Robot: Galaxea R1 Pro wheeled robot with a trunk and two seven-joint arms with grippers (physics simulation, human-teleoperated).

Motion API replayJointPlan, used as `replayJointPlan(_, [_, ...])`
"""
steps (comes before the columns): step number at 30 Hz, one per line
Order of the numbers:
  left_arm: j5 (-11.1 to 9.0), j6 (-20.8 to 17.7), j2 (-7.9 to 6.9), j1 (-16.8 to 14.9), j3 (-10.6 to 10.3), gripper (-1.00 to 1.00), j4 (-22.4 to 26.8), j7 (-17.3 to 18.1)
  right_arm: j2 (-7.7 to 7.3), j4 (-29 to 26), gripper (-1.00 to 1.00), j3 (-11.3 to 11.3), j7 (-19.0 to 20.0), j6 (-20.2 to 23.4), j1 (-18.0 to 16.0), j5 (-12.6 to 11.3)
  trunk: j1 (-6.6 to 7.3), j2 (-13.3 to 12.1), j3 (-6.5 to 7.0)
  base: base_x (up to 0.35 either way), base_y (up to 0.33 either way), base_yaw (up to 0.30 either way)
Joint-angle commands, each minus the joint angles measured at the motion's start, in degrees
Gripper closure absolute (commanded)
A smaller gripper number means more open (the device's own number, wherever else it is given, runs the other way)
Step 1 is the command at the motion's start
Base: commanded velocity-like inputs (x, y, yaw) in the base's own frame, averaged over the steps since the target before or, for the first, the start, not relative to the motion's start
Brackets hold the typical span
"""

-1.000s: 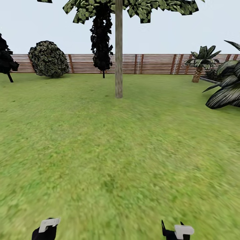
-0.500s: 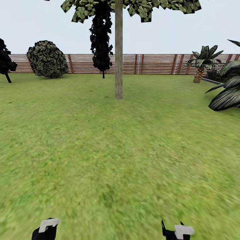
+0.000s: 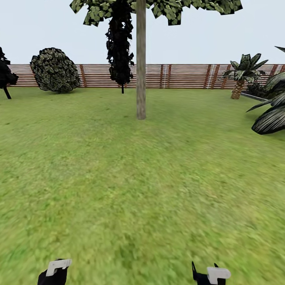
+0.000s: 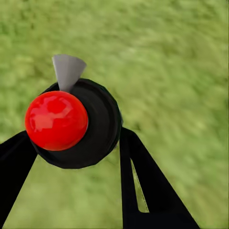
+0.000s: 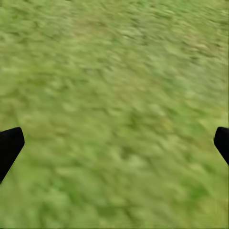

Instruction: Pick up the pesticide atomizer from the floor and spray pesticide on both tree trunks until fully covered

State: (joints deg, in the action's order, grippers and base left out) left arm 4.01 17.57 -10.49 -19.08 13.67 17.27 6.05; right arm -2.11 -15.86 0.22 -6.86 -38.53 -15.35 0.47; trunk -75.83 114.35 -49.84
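Note:
In the garden, one tree (image 3: 141, 23) stands straight ahead in the head view. Its bare grey-tan tree trunk (image 3: 141, 75) rises from the lawn well beyond my arms, with blocky foliage (image 3: 178, 8) at the top edge. No white specks show on the bark. The pesticide atomizer (image 4: 71, 121), dark with a round red top and a grey nozzle, sits between the fingers of my left gripper (image 4: 75, 138), which is shut on it. The left gripper (image 3: 53, 273) is low at the near left. My right gripper (image 3: 208, 274) (image 5: 117, 143) is open over bare grass.
A brown slat fence (image 3: 186, 76) closes off the far side of the lawn (image 3: 142, 178). A round bush (image 3: 55, 70), a dark narrow tree (image 3: 120, 51) and another dark tree (image 3: 4, 75) stand along it. A palm (image 3: 242, 75) and a big-leaved plant (image 3: 273, 114) are on the right.
The whole view has crept forward: the trunk's base sits slightly lower and the bush and right-hand plants have slid outward. Both grippers keep their places in the picture.

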Motion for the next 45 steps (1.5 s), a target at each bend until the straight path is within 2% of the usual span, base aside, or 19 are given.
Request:
replayJointPlan(1, [0.4,0.2,0.03,-0.1,0.5,1.00,0.0,0.4,0.00,0.0,-1.00,0.0,-0.2,-0.1,0.0,0.1,-0.03,0.0,-0.05,0.340,0.000,0.000])
replayJointPlan(45, [0.3,0.2,0.03,-0.1,0.6,1.00,0.0,0.4,0.00,0.1,-1.00,0.0,-0.1,-0.1,0.0,0.1,-0.03,0.0,-0.05,0.340,0.000,0.000])
